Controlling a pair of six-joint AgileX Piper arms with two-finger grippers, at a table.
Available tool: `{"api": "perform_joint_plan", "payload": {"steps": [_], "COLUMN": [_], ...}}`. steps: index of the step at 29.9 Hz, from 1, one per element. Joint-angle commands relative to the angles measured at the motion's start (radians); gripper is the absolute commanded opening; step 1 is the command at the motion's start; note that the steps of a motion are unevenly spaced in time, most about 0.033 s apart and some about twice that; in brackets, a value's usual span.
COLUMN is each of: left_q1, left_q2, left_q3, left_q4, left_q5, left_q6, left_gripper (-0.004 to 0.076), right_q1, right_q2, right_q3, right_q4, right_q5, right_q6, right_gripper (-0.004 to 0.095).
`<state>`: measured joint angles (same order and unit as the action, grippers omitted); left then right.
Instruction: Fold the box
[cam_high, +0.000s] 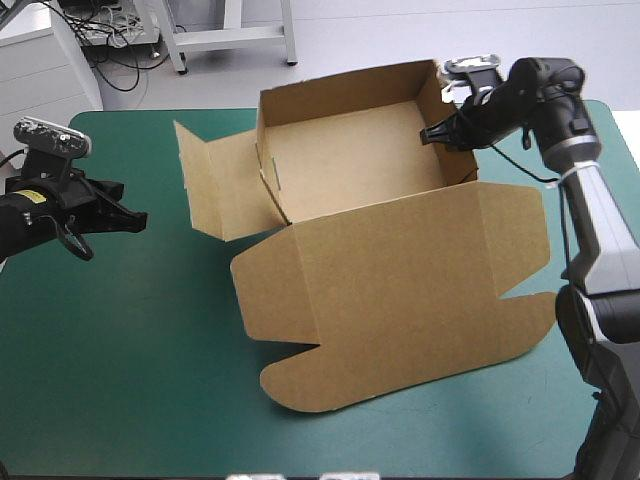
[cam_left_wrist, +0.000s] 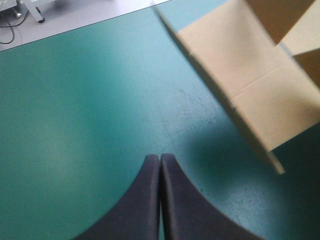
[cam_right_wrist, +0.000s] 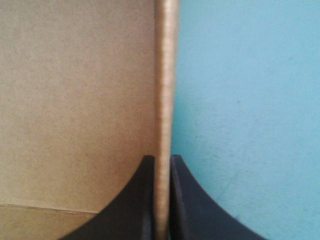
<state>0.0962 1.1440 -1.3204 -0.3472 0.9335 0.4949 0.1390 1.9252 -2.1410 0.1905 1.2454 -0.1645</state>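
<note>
Here's the wide counter (cam_high: 120, 380) under its teal-green cover. On its far half, right of centre, sits the brown cardboard box (cam_high: 350, 165), a cut sheet partly formed into an open tray. The far wall (cam_high: 340, 95) and the right wall (cam_high: 458, 165) are up, and the floor between them is bare board. The big lid panel (cam_high: 400, 290), with its rounded tabs, spreads out toward the counter's near edge. On the side facing the counter's left edge, a side flap (cam_high: 215, 190) swings outward, untucked. Over to the right gripper (cam_high: 437, 133), up at the tray's far right corner. Its wrist view settles it: the two black fingers (cam_right_wrist: 145, 200) are pinched almost together on the box. The top edge of the wall runs straight ahead between them, brown board to one side and teal-green cover to the other. And the left gripper (cam_high: 135, 218) hangs near the counter's left edge, over bare cover and well apart from the box. Its fingers (cam_left_wrist: 145, 200) are pressed together into a single point and hold nothing, with the swung-out flap ahead of them and off to one side.
</note>
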Motion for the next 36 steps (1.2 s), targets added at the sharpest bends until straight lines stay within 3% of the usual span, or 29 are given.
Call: {"api": "perform_joint_plan", "payload": {"steps": [1, 11, 19, 25, 30, 36], "left_q1": [0.000, 0.000, 0.000, 0.000, 0.000, 0.000], "left_q2": [-0.020, 0.020, 0.142, 0.244, 0.304, 0.319], "left_q3": [-0.028, -0.026, -0.026, -0.026, -0.026, -0.026], "left_q4": [0.041, 0.075, -0.043, -0.396, -0.756, -1.090], "left_q5": [-0.086, -0.102, -0.141, -0.175, -0.134, -0.040], "left_q6": [-0.083, -0.106, -0.099, 0.107, 0.355, 0.488], "left_gripper": [-0.0033, -0.0032, -0.0032, -0.0032, -0.0032, -0.0032], "right_q1": [-0.062, -0.237, -0.253, -0.253, -0.253, -0.253], "right_q2": [-0.140, -0.302, -0.362, -0.366, -0.368, -0.368], "right_q3": [-0.038, -0.038, -0.034, -0.032, -0.010, 0.049], "right_q4": [0.039, 0.282, 0.323, 0.367, 0.376, 0.395], "right_q5": [0.002, 0.002, 0.002, 0.002, 0.002, 0.002], "right_q6": [-0.003, -0.096, -0.108, -0.116, -0.138, -0.152], "right_gripper": [-0.0023, -0.0023, -0.0023, -0.0023, -0.0023, -0.0023]}}
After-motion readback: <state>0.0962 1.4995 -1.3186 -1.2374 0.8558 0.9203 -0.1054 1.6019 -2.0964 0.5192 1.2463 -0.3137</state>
